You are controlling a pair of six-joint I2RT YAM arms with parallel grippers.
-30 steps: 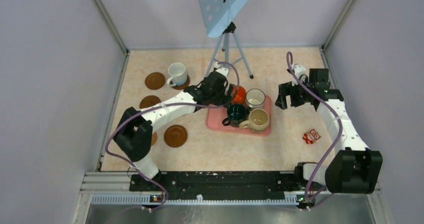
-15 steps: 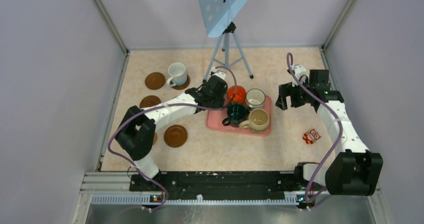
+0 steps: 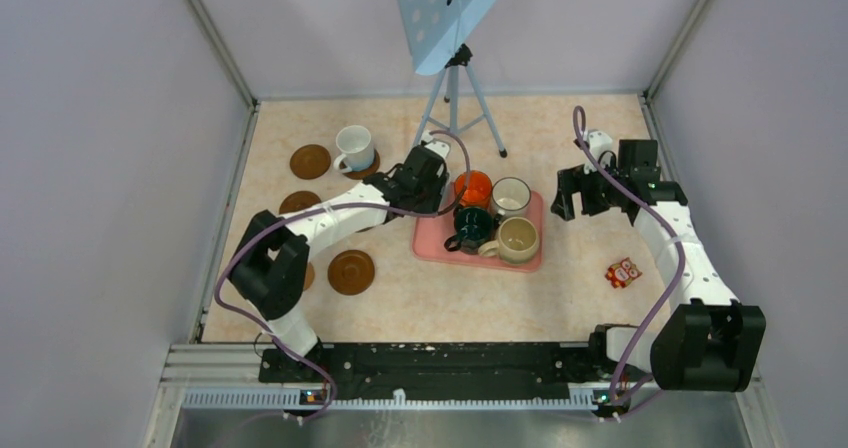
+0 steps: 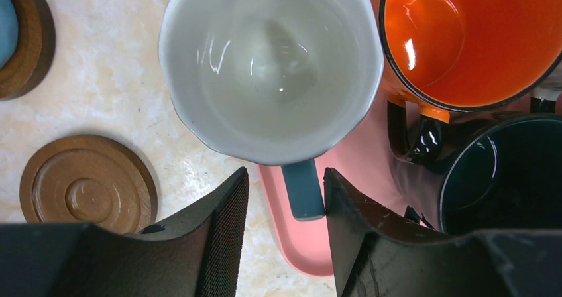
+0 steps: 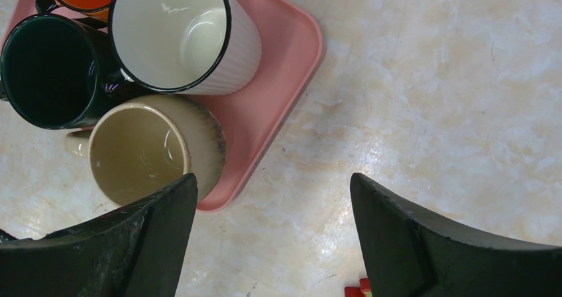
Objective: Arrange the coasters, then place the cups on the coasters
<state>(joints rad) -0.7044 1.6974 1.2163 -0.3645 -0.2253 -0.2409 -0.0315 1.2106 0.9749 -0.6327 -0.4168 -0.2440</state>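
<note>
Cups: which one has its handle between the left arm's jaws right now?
The white cup with the grey-blue handle, next to the orange cup. Only its handle lies between the jaws of the left gripper.

1. Six mugs: a white mug (image 3: 353, 148), a second white mug (image 4: 272, 65), an orange mug (image 3: 473, 186), a dark-rimmed white mug (image 3: 511, 196), a dark green mug (image 3: 470, 226) and a beige mug (image 3: 517, 238).
2. Five brown coasters in plain view: a far coaster (image 3: 310, 161), a coaster under a mug (image 3: 370, 171), a middle coaster, a near coaster and a coaster beneath the left arm. A brown sliver (image 3: 308, 276) by the left arm (image 3: 330, 218) could be a sixth.
3. One pink tray (image 3: 432, 243).
4. One tripod (image 3: 455, 98).
5. One small red-and-white packet (image 3: 622, 271).
6. Two robot arms, counting the right arm (image 3: 670, 238).
</note>
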